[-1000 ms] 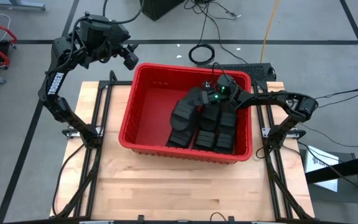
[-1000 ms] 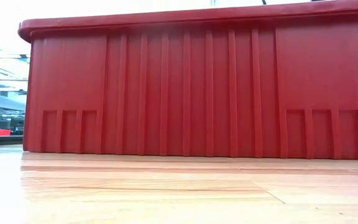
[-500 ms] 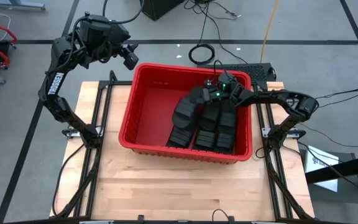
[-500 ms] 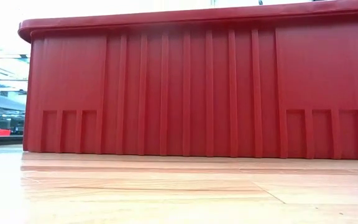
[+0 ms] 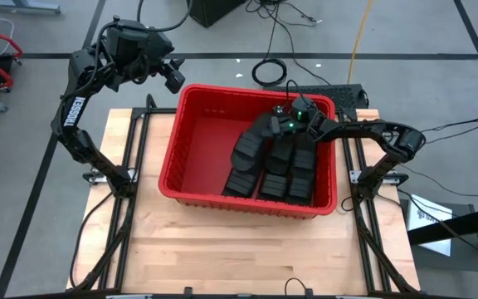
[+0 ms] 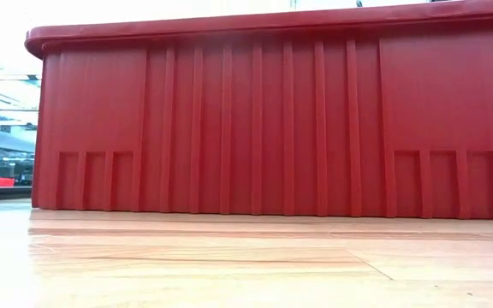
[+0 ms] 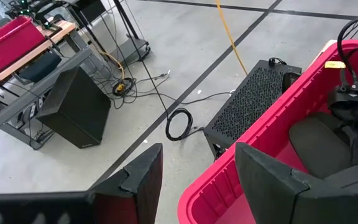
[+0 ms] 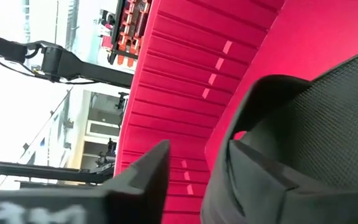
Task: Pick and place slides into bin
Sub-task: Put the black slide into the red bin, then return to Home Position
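Slides (image 5: 270, 162) lie piled in bin (image 5: 191, 158). We see right gripper (image 5: 289, 126) parted over the topmost; we judge it should lift straight up. Left gripper (image 5: 173, 79) waits, released.

2 dark, near-black arms of chunky jointed links. The left arm (image 5: 77, 108) carried white block lettering down its upper link and a bulky black camera housing at the wrist. The right arm (image 5: 372, 133) was slimmer in outline, with small green lights glowing at its wrist and thin black cables trailing off it. The left gripper (image 7: 194, 180) had 2 matte black fingers (image 7: 138, 177), flat-faced with angular, stepped edges. The right gripper (image 8: 188, 180) had the same kind of fingers (image 8: 145, 177).
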Robot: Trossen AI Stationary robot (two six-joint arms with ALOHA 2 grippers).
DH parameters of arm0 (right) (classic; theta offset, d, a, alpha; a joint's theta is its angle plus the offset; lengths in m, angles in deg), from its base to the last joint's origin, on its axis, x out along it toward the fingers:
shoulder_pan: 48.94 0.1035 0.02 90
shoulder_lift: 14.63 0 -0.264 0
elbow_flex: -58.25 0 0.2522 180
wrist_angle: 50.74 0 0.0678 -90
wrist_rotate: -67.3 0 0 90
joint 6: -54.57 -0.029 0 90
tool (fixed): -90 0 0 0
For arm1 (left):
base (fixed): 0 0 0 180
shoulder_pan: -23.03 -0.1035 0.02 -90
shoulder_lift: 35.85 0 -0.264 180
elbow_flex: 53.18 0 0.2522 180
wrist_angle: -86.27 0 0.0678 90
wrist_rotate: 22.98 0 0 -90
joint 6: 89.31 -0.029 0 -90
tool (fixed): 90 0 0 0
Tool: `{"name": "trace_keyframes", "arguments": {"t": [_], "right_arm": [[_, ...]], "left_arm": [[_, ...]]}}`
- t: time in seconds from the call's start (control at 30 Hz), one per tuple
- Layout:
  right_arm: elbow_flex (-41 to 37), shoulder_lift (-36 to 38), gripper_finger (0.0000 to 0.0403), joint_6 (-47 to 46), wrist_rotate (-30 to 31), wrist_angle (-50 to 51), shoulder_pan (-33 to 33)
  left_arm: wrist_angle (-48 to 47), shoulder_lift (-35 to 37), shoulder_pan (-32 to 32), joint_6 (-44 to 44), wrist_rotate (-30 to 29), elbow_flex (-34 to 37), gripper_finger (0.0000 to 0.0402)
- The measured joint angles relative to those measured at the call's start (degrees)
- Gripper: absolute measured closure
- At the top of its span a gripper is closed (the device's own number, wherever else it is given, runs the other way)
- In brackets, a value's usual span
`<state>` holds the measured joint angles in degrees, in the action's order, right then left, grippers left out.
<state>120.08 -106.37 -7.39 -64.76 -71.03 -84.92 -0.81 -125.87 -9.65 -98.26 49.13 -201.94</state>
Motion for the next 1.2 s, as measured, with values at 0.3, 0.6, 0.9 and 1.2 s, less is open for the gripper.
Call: {"name": "trace_keyframes", "arguments": {"t": [0.3,0.6,0.9,1.2], "right_arm": [[0.1,0.1,0.0156,-4.9,-3.4,-1.1,0.2],[0.1,0.0,0.012,-6.3,-0.2,-6.8,0.0],[0.1,0.0,0.0134,-9.8,1.3,-13.7,3.1],[7.3,0.0,0.0138,-2.5,5.7,-17.4,8.5]], "left_arm": [[-0.1,0.0,0.0,0.1,0.0,0.0,0.0204],[-0.3,0.0,0.0,0.3,1.9,0.0,0.0204],[-0.3,0.0,0.0,0.1,1.8,0.0,0.0204],[-2.9,-0.9,-0.6,-4.3,1.6,0.0,0.0204]]}}
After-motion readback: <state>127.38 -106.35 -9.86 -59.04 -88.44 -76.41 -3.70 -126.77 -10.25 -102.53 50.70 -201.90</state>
